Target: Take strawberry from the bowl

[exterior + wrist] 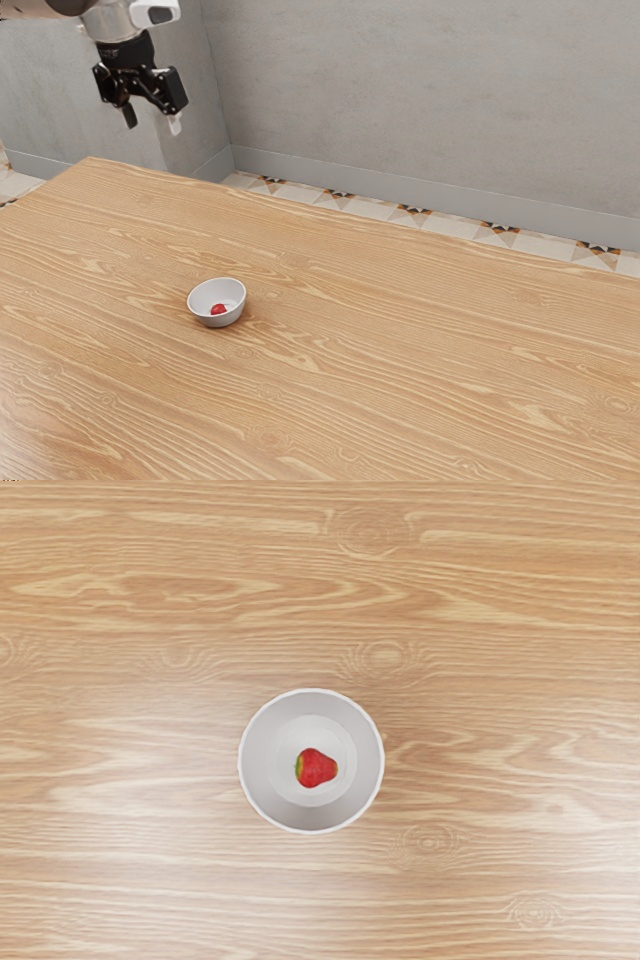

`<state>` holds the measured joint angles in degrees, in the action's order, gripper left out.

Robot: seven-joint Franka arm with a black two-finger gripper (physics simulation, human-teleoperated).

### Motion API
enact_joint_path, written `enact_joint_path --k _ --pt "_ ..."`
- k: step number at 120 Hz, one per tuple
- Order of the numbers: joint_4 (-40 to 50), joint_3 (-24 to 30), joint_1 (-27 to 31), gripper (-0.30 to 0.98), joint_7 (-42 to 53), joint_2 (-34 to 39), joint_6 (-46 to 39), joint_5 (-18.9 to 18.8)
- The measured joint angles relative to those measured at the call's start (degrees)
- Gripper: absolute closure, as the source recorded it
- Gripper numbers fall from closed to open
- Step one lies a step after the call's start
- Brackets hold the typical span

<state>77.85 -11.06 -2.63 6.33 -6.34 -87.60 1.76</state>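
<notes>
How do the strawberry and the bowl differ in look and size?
The strawberry is red with a green-yellow end, while the bowl is plain white. The strawberry is much smaller; the bowl is wide enough to hold it. The strawberry is solid and tapered, the bowl round and hollow. Both are below the open claw.

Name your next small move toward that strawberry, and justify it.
I'd probably lower my hand a little toward the strawberry, fingers kept apart: it hangs open, well above the bowl, and the fruit lies uncovered inside.
</notes>
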Motion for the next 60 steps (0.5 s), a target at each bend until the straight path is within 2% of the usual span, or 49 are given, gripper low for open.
enact_joint_path --k 34,60 --pt "0.85 0.11 -1.29 0.02 0.05 -2.29 -0.92 -0.32" --pt "17.91 -0.53 -6.16 0.02 0.07 -2.05 -12.7 -1.22"
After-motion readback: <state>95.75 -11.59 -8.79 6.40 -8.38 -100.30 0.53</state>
